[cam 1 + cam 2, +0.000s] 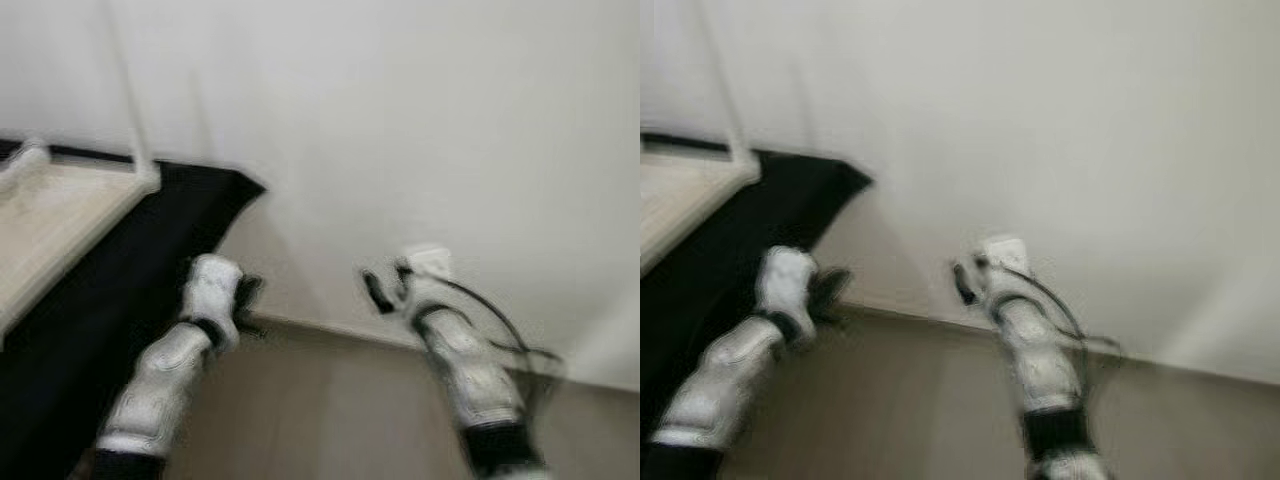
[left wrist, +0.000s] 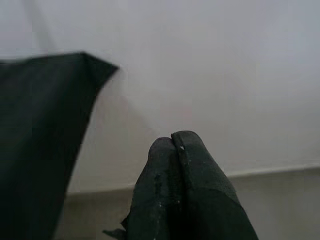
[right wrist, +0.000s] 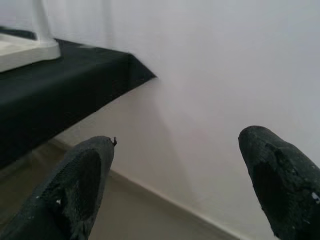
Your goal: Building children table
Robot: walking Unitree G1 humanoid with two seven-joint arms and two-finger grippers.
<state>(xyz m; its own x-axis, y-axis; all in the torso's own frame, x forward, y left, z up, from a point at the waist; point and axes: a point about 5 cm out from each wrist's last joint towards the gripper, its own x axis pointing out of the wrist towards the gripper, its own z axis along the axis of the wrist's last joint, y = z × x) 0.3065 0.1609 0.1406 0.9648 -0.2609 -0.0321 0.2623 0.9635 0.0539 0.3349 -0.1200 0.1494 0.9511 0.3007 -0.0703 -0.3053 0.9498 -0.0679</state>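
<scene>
Pressing together with nothing between them, the left gripper's [image 2: 175, 145] fingers are clenched, while the right gripper's [image 3: 177, 165] fingers are spread wide and released, empty. Both grippers hang in front of a white wall [image 1: 420, 110], above a beige floor [image 1: 330, 410], the views being blurred. At the robot's left, a black-covered tabletop [image 1: 110, 290] carries a pale wooden table panel with a white leg [image 1: 60, 215], well apart from both grippers.
</scene>
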